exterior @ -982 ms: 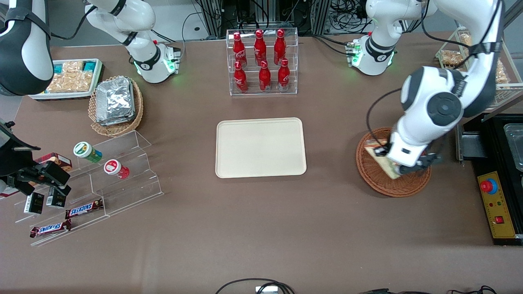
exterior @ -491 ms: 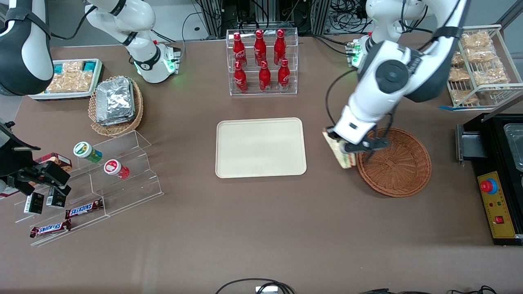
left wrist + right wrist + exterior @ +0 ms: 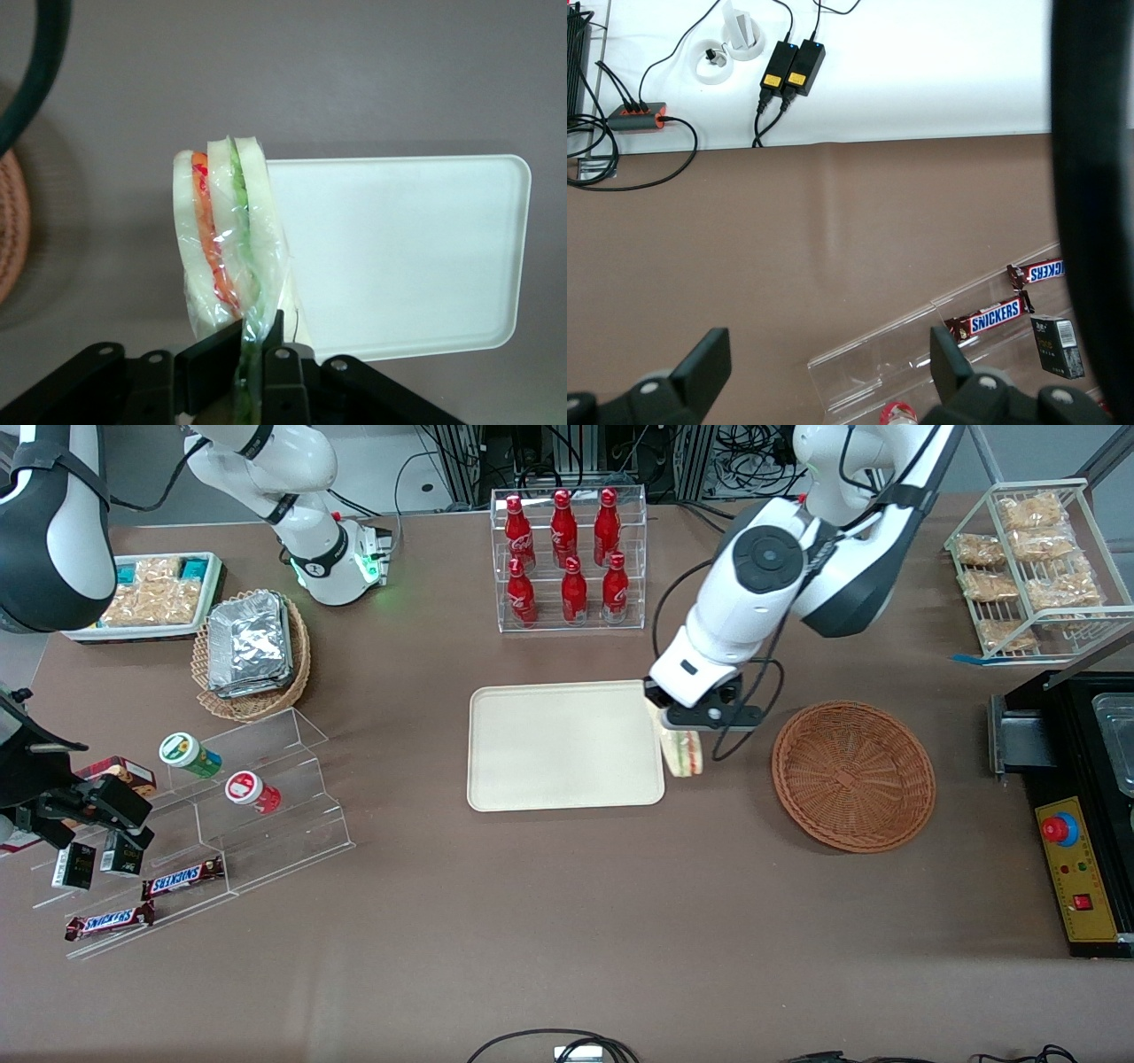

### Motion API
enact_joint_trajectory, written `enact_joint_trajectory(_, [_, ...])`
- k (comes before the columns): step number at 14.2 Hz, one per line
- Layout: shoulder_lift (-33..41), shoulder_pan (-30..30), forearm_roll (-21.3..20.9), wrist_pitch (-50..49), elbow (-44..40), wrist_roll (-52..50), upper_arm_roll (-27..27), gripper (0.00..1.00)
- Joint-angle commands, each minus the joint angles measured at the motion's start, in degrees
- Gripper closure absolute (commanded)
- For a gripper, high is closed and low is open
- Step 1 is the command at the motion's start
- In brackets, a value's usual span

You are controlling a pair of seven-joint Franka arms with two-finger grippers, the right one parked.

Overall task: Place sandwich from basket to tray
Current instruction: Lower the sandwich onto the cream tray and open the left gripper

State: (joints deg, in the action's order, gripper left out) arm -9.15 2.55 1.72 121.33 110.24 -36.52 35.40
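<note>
The sandwich (image 3: 683,752) (image 3: 229,237), a clear-wrapped wedge of white bread with orange, red and green layers, hangs in the air from my gripper (image 3: 687,731) (image 3: 252,347), which is shut on its wrapped edge. It hovers over the edge of the cream tray (image 3: 549,771) (image 3: 416,248) that faces the basket. The reddish-brown wicker basket (image 3: 853,775) (image 3: 11,235) sits on the table toward the working arm's end, with nothing in it.
A clear rack of red bottles (image 3: 568,558) stands farther from the front camera than the tray. A tan basket of foil packs (image 3: 251,651), a clear stepped display (image 3: 221,797) with cups and candy bars, and a white snack tray (image 3: 151,598) lie toward the parked arm's end. A wire rack (image 3: 1028,567) and black box (image 3: 1076,797) stand past the basket.
My gripper has lifted the sandwich out of the basket and carried it across the table to the tray's near edge. The basket is left with nothing in it.
</note>
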Motion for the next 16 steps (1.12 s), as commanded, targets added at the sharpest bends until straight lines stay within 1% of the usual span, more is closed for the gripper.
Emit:
enact_joint_trajectory(1, [-2.09,1.23,-0.4,1.01,-0.29,-1.1,0.11,1.0])
enact_joint_trajectory(3, [-2.97,3.5,-0.75,1.36,-0.29,-0.49,0.11,1.0])
enact_joint_trajectory(7, [-8.59,8.52,-6.19,6.01,-0.2,-1.01,0.11,1.0])
enact_joint_trajectory(9, [-11.75,10.63,-10.05,6.28,-0.2,-1.19,0.11,1.0])
enact_joint_trajectory(12, [-16.06,12.04,-13.93,6.37,-0.29,-1.19,0.11,1.0])
enact_joint_trajectory(13, [-17.12,12.48,-14.64,6.37,-0.29,-1.27,0.11,1.0])
enact_joint_trajectory(16, [-19.41,12.83,-14.82,6.37,-0.38,-2.06,-0.33,1.0])
